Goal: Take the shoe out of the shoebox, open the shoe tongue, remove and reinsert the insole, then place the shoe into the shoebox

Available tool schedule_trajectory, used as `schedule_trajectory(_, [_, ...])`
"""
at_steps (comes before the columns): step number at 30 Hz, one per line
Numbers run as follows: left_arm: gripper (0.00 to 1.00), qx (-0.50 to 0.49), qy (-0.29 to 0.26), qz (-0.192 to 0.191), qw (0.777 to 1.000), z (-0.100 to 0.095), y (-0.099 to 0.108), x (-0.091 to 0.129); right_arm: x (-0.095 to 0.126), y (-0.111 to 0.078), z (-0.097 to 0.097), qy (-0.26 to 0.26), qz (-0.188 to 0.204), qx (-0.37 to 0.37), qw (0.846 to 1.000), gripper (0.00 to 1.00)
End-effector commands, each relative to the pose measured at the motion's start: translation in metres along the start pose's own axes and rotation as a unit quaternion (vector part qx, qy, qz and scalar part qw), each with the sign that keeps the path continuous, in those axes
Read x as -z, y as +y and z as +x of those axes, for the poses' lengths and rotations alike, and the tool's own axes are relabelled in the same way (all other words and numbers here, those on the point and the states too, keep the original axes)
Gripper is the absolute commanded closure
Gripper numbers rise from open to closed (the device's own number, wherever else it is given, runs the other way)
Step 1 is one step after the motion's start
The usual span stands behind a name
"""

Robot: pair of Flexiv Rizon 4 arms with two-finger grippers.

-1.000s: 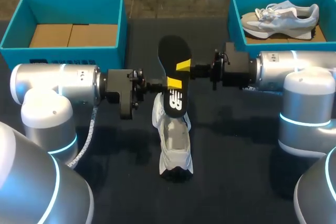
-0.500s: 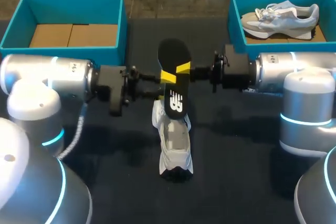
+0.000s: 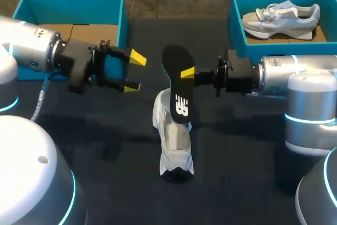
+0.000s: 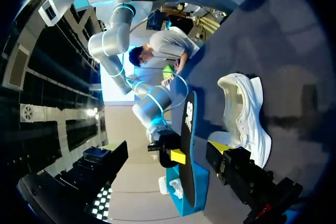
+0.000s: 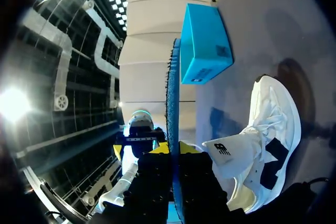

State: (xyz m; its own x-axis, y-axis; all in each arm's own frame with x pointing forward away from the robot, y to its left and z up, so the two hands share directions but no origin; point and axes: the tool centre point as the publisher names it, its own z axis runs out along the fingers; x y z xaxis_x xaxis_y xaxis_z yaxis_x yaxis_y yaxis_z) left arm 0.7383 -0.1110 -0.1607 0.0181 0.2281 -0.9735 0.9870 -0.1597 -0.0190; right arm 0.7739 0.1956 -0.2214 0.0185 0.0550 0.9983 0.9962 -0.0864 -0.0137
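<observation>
The black insole (image 3: 178,85) is held up on edge over the table's middle, with my right gripper (image 3: 188,72) shut on its rim from the right. Its lower end hangs over the opening of the white shoe (image 3: 174,148), which lies on the dark table. My left gripper (image 3: 135,71) stands open to the insole's left, well apart from it, with nothing between its fingers. In the right wrist view the insole (image 5: 172,103) runs edge-on out from between my fingers, beside the white shoe (image 5: 265,135). The left wrist view shows the insole (image 4: 188,145) and shoe (image 4: 244,114) ahead.
A teal shoebox (image 3: 68,2) with a bare cardboard floor stands at the back left, just behind my left arm. Another teal box (image 3: 236,22) at the back right holds a grey and white shoe (image 3: 281,15).
My left gripper let go of the insole, opened wide and drew back to the left. The right gripper kept its hold, and the insole shifted slightly right.
</observation>
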Motion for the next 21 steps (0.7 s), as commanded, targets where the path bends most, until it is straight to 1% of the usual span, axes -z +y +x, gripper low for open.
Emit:
schedule_trajectory(1, [0.0,0.0,0.0,0.001,1.0,0.001,0.0,0.001,-0.002,0.0,0.0,-0.001,0.0,0.0,1.0,1.0])
schedule_trajectory(3, [0.0,0.0,0.0,0.001,1.0,0.001,0.0,0.001,-0.002,0.0,0.0,-0.001,0.0,0.0,1.0,1.0])
schedule_trajectory(4, [0.0,0.007,0.008,-0.011,1.0,-0.004,0.004,0.001,-0.002,0.0,0.0,-0.001,0.0,0.0,1.0,1.0])
schedule_trajectory(6, [0.0,0.022,0.03,-0.011,0.999,-0.017,0.017,0.002,-0.002,0.0,0.0,-0.001,0.0,0.0,1.0,1.0])
schedule_trajectory(7, [0.0,0.024,0.034,-0.007,0.999,-0.024,0.022,0.004,-0.002,0.0,0.0,-0.001,0.0,0.0,1.0,1.0])
schedule_trajectory(9, [0.0,0.036,0.071,0.007,0.997,-0.037,0.032,0.005,-0.002,0.0,0.0,-0.001,0.0,0.0,1.0,1.0])
schedule_trajectory(10, [0.0,0.044,0.074,0.03,0.996,-0.044,0.036,0.006,-0.002,0.0,0.0,-0.001,0.0,0.0,1.0,1.0])
schedule_trajectory(11, [0.0,0.058,0.152,0.059,0.985,-0.053,0.044,0.005,-0.002,0.0,0.0,-0.001,0.0,0.0,1.0,1.0])
schedule_trajectory(12, [0.0,0.041,0.178,0.05,0.982,-0.055,0.045,0.003,-0.002,0.0,0.0,-0.001,0.0,0.0,1.0,1.0])
schedule_trajectory(21, [0.0,0.041,0.178,0.05,0.982,-0.055,0.045,0.003,-0.002,0.0,0.0,-0.001,0.0,0.0,1.0,1.0])
